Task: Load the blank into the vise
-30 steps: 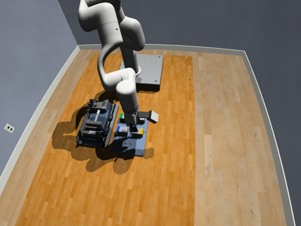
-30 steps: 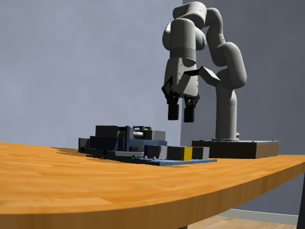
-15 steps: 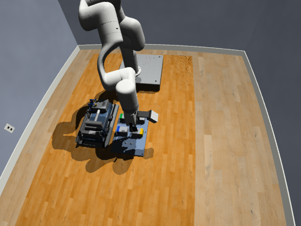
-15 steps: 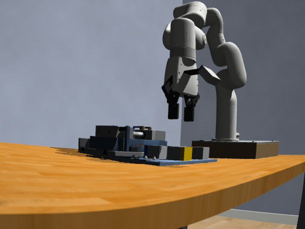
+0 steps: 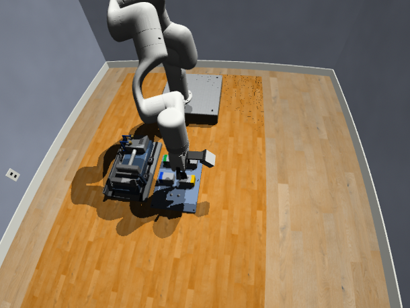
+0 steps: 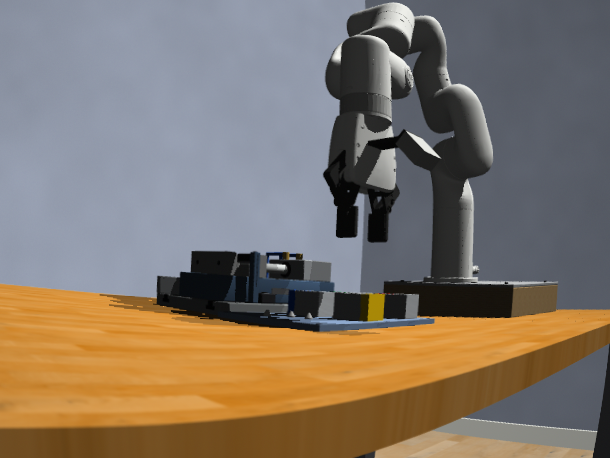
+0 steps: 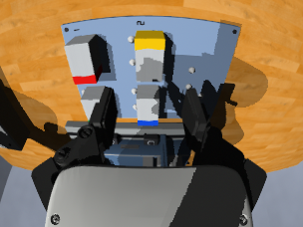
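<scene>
"Blank with the yellow end (image 5: pixel 185 181) (image 6: pixel 347 306) (image 7: pixel 150 65): where is it, and how will it handle?"

"On the infeed plate (image 5: pixel 188 205) (image 6: pixel 350 325) (image 7: pixel 214 45), towards its right edge, with the yellow end facing right. It looks like solid metal, so I'd expect it stiff, fairly heavy for its size and hard to mark, but inclined to slip or swing if pinched off-centre."

"So where would you take it?"

"Across the two long sides, near mid-length and high up. Only a shallow top band clears the jaws once it's seated, so low fingers would foul the vise (image 5: pixel 139 159) (image 6: pixel 215 280) (image 7: pixel 132 151). Mind the small pins along its far side, and the blue-end blank (image 5: pixel 169 176) (image 6: pixel 318 304) (image 7: pixel 148 102) just to its left."

"And the end effector (image 5: pixel 181 175) (image 6: pixel 362 237) (image 7: pixel 150 100)?"

"Roughly two-thirds open, nothing in it. It points down, well above the blanks, its fingers spread near to far, which suits those long sides."

"Lined up, then?"

"Not quite, I'd judge. The wrist view frames the blue-end one between the fingers, with the yellow end beyond; perspective may account for some of that. I'd check the centring to the right before lowering towards the worktop (image 5: pixel 232 202) (image 6: pixel 200 360) (image 7: pixel 40 30)."
</scene>
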`<state>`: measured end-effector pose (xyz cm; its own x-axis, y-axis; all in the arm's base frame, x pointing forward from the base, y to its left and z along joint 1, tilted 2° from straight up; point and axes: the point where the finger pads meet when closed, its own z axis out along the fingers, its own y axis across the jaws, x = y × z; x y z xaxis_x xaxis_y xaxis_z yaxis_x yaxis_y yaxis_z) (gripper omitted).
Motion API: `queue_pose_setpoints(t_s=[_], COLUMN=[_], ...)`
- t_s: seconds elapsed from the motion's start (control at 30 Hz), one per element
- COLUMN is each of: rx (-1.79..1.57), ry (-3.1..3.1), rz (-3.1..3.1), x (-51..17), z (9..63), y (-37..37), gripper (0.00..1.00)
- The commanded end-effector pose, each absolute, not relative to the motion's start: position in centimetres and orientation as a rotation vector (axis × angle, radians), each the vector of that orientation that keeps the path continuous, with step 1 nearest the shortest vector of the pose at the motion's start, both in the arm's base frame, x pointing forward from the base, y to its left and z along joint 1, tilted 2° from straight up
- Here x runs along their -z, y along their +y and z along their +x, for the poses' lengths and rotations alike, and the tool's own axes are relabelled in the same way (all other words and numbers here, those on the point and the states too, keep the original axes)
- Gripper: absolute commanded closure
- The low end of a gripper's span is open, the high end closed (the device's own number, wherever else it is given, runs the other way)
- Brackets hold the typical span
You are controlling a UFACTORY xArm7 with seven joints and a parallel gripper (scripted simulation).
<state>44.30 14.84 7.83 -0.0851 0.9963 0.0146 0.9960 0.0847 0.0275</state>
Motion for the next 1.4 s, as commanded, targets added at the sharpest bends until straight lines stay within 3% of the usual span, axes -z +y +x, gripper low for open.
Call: queue_pose_setpoints(t_s=[0.0, 1.37], rx=[-0.052, -0.052], ry=[2.306, 2.307], rz=[2.118, 2.118], x=[-8.0, -0.3], z=[44.4, 44.6], y=[14.9, 15.0], gripper=[0.33, 0.33])
